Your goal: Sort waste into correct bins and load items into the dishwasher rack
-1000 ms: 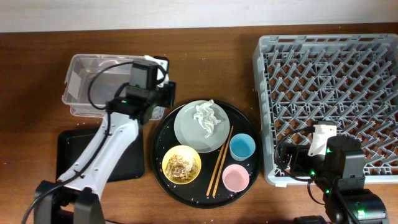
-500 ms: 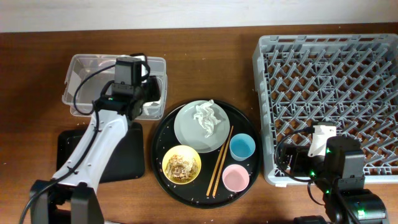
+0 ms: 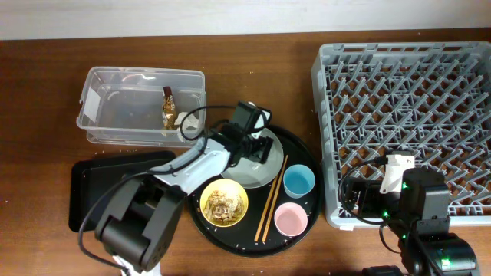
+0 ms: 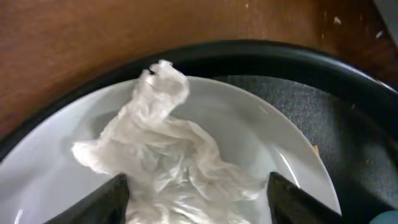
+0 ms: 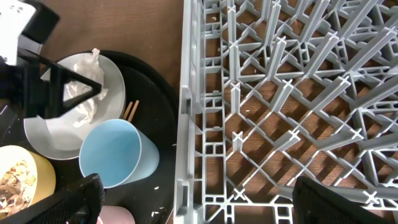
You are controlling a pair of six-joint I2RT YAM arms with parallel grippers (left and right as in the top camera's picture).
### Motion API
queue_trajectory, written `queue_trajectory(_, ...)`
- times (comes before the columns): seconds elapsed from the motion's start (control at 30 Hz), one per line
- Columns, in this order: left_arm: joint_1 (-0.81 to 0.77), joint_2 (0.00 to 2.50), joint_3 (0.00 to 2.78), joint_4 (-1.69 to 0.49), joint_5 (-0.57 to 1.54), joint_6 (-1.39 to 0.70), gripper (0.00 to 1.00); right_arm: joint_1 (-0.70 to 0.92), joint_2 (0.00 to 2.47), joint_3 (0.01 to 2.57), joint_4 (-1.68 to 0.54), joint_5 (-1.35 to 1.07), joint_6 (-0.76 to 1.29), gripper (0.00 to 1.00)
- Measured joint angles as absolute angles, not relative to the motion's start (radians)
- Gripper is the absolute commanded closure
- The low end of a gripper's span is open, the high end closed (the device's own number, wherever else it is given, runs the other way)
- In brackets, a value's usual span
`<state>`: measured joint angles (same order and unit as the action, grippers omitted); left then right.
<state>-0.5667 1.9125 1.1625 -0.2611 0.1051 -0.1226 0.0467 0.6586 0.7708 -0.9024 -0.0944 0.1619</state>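
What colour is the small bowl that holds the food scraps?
Yellow. The bowl shows best in the overhead view.

A large round black tray [image 3: 301, 153] lies flat near the middle of the brown wooden worktop [image 3: 268, 69], and a pale strip of wall [image 3: 230, 15] runs along the far edge.
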Motion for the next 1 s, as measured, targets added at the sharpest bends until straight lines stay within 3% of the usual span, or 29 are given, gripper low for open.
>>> queue_trajectory(0.03, -0.568, 1.913, 1.163, -0.264, 0.105, -0.12, 0.5, 0.047, 0.659, 0.771, -0.903, -0.094, 0.161, 0.02)
queue_trajectory(0.1, -0.567, 1.913, 1.163, -0.285, 0.081, -0.122, 0.8, 0.047, 0.659, 0.771, -0.904, -0.094, 0.161, 0.02)
queue_trajectory(0.17, -0.567, 1.913, 1.163, -0.309, 0.041, -0.123, 1.0, 0.047, 0.659, 0.771, -0.905, -0.094, 0.162, 0.02)
queue_trajectory(0.43, -0.545, 1.798, 1.163, -0.375, -0.006, -0.121, 0.99, 0.047, 0.659, 0.771, -0.906, -0.094, 0.162, 0.02)
queue_trajectory(0.67, -0.321, 1.504, 1.163, -0.416, -0.065, -0.122, 0.99, 0.047, 0.659, 0.771, -0.905, -0.094, 0.162, 0.02)
queue_trajectory(0.73, -0.257, 1.477, 1.163, -0.403, -0.067, -0.122, 0.99, 0.047, 0.659, 0.771, -0.905, -0.094, 0.162, 0.02)
queue_trajectory(0.83, -0.131, 1.468, 1.163, -0.4, -0.076, -0.125, 0.52, 0.047, 0.659, 0.771, -0.905, -0.094, 0.162, 0.02)
queue_trajectory(0.87, -0.112, 1.468, 1.163, -0.398, -0.078, -0.122, 0.44, 0.047, 0.659, 0.771, -0.905, -0.094, 0.162, 0.02)
queue_trajectory(1.0, -0.083, 1.509, 1.163, -0.378, -0.076, -0.124, 0.38, 0.047, 0.659, 0.771, -0.905, -0.094, 0.162, 0.02)
